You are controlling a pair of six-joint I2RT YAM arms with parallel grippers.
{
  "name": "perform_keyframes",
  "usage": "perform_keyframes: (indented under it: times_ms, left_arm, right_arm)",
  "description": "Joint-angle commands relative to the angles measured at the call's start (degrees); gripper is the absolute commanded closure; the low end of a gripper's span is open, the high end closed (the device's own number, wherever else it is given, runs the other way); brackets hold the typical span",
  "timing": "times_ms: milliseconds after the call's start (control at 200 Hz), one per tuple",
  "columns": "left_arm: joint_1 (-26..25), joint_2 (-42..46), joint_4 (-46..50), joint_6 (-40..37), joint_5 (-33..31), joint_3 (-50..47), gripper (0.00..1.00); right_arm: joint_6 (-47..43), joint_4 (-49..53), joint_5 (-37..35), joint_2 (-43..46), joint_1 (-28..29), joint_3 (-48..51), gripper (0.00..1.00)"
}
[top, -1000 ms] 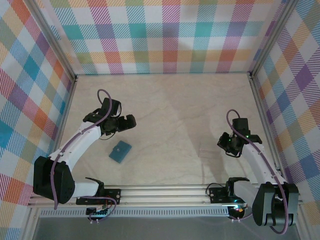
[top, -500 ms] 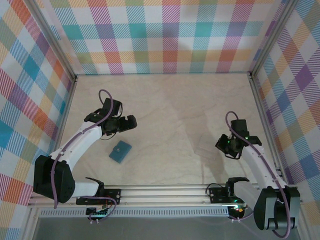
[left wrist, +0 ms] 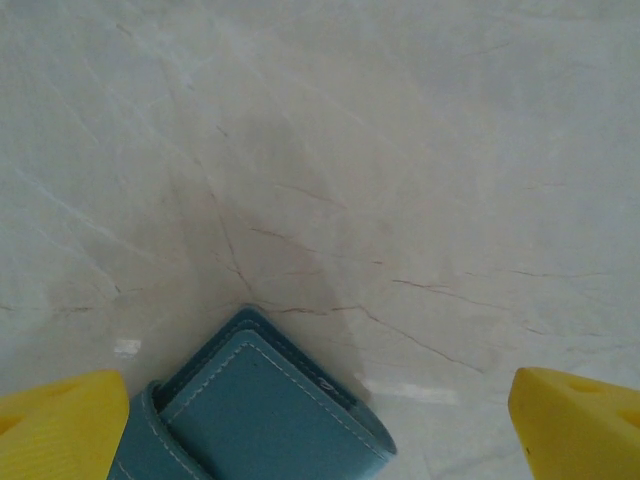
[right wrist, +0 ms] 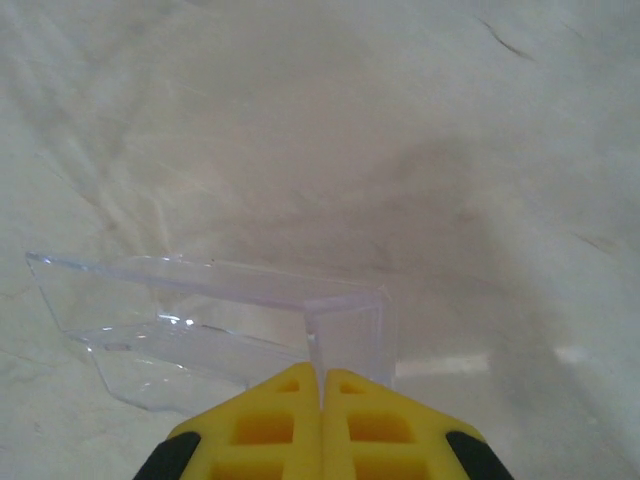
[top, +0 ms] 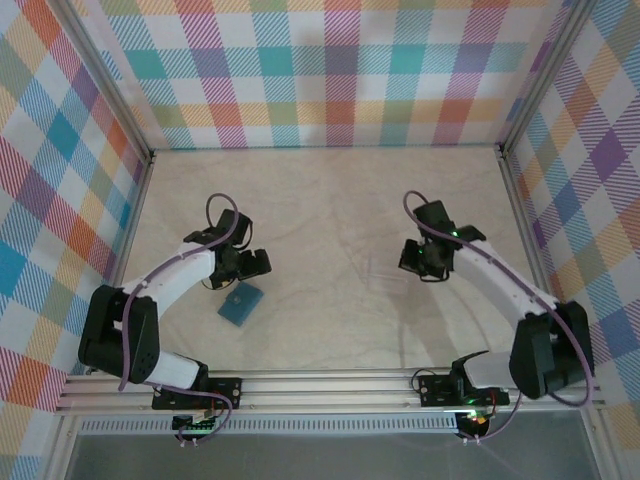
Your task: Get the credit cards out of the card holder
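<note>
The task is only just getting under way. The card holder [top: 240, 303] is lying folded shut on the table [top: 330, 200], lower left of the overhead view, teal outside facing up. No credit cards are showing anywhere, so they are presumably sitting inside it. The left gripper [top: 250, 263] is hovering just above and beside the holder. In the left wrist view its yellow fingers [left wrist: 60, 425] are standing wide apart at the bottom corners of the frame, with the holder's corner poking up between them at the bottom edge, and they are gripping nothing. The right gripper [top: 412, 258] is working right of centre, well apart from the holder. Its fingers are pressed together and appear to be pinching the upright wall of a clear plastic tray [right wrist: 200, 305] – likely the place where the cards are going. Everything that matters is left to do: opening the holder, then pulling each card out of its pocket.
</note>
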State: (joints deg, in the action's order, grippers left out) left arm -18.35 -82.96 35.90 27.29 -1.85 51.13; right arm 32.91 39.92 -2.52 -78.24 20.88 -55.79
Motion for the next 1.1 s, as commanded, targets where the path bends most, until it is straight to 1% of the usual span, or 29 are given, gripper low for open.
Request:
perform_keyframes:
  times_ms: [0,235,345,455,635,805,945,985,1095]
  left_arm:
    - [-0.4,-2.1,1.7,1.3,-2.7,-0.6,0.02]
    - [-0.3,-3.8,2.3,3.3,-1.5,-2.7,0.01]
    - [-0.3,-4.6,2.2,3.4,0.0,-3.8,0.01]
    - [-0.3,-4.9,1.7,3.3,2.8,-5.3,0.02]
    - [-0.6,-4.6,0.1,3.7,8.2,-7.7,0.04]
    - [-2.7,-4.0,-0.5,5.0,11.5,-8.8,0.08]
    - [-5.6,-3.2,-1.0,7.7,12.1,-9.7,0.10]
    - [-6.6,-2.9,-1.0,8.6,12.0,-9.7,0.10]
    - [-9.0,-2.0,-1.2,11.7,11.8,-9.8,0.11]
  right_arm:
    - [-1.3,-2.0,-0.7,-7.6,3.0,-8.3,1.00]
    - [-1.5,-3.3,2.1,-22.7,5.8,-22.3,1.00]
    - [-1.0,-4.5,5.5,-29.1,6.4,-28.2,1.00]
    - [-1.2,-4.9,8.8,-34.5,6.8,-33.1,1.00]
    - [-2.3,-3.6,13.0,-40.7,6.8,-38.0,1.00]
    - [-3.1,-2.8,13.7,-41.3,7.0,-38.2,1.00]
    - [-4.0,-2.0,13.6,-40.8,7.0,-38.6,0.87]
    - [-4.3,-1.7,13.4,-40.4,7.0,-38.8,0.81]
    - [-4.7,-1.0,13.1,-39.4,7.0,-39.0,0.76]
